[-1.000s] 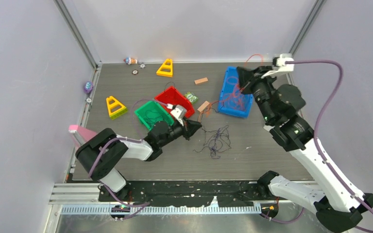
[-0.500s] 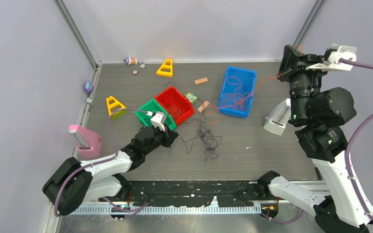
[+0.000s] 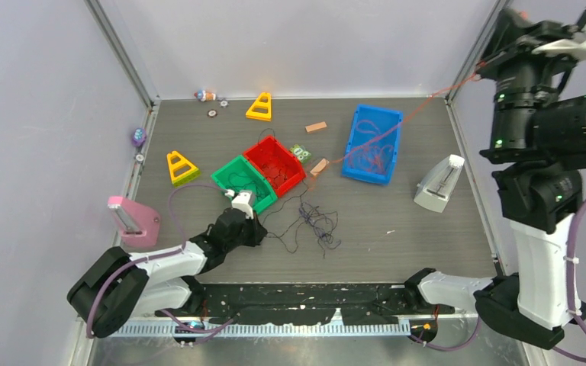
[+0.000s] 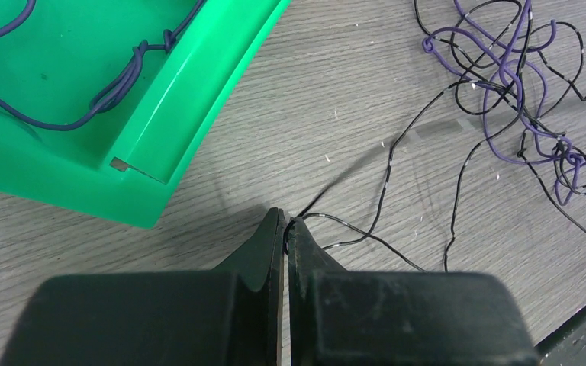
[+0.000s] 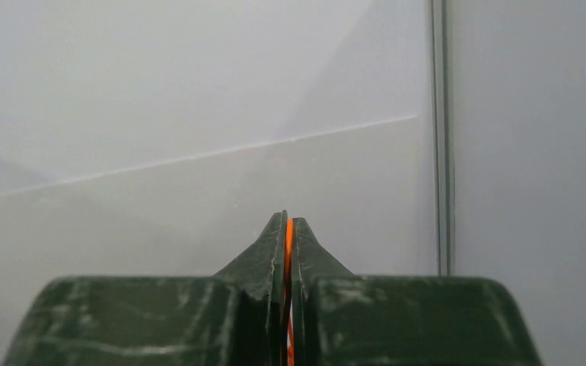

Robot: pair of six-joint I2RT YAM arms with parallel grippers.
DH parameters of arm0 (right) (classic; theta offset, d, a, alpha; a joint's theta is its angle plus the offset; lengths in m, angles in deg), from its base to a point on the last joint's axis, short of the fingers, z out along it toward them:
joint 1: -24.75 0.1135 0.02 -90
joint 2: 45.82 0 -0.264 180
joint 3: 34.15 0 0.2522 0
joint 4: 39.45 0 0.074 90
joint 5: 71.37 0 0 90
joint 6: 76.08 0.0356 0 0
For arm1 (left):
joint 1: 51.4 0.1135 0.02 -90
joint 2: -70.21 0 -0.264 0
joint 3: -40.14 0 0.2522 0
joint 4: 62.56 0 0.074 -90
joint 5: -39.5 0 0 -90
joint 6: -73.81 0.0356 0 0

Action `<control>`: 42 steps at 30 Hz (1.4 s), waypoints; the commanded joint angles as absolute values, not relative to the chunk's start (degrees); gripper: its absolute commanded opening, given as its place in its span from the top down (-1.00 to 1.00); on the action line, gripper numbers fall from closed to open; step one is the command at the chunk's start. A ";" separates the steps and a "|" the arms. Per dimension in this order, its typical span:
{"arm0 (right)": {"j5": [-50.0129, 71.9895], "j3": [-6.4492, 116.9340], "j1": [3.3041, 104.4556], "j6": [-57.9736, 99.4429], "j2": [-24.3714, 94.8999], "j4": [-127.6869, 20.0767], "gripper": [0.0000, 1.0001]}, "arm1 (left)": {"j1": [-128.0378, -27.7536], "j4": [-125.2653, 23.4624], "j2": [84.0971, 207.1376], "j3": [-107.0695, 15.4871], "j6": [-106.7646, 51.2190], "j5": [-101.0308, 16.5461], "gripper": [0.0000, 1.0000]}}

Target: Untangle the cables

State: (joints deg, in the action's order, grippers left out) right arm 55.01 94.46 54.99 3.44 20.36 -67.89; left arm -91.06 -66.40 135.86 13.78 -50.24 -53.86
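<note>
- my left gripper (image 4: 284,223) pinches a thin black wire (image 4: 351,226).
- my right gripper (image 5: 287,223) pinches the taut orange wire (image 5: 288,252).
- i judge them light, limp, snag-prone; grip single strands.

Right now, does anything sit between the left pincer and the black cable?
Nothing visible does: the left pincer is shut on the black cable, low over the table beside the green bin.
</note>
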 commanded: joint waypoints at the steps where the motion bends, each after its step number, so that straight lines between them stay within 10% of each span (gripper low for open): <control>1: 53.94 107.02 54.81 -0.62 24.26 -69.96 0.89 | -90.87 -65.34 137.23 14.86 -50.93 -56.72 1.00; 11: 54.52 107.51 54.78 -0.60 26.40 -70.48 0.89 | -91.30 -60.26 132.53 15.08 -52.80 -56.69 1.00; 26: 62.84 34.33 49.12 38.10 1.46 -82.39 0.87 | -92.27 -29.77 112.23 -6.03 -39.43 -65.99 1.00; 28: 60.43 29.68 46.38 38.89 -0.25 -83.70 0.01 | -92.21 -29.51 111.98 -6.67 -38.59 -67.12 1.00; 29: 55.95 27.57 45.45 38.01 -0.94 -83.79 -0.73 | -92.14 -29.58 111.83 -7.04 -38.13 -67.48 1.00; 30: 53.29 26.92 44.12 35.54 -0.82 -84.15 -0.91 | -92.03 -29.82 111.84 -7.30 -37.46 -67.61 1.00; 37: 9.46 24.99 44.25 23.88 6.01 -80.69 -0.99 | -91.78 -31.52 111.86 -9.12 -32.44 -66.51 1.00; 42: 13.35 25.59 52.83 23.70 16.81 -74.69 -0.93 | -91.66 -30.74 111.32 -8.97 -32.44 -67.14 1.00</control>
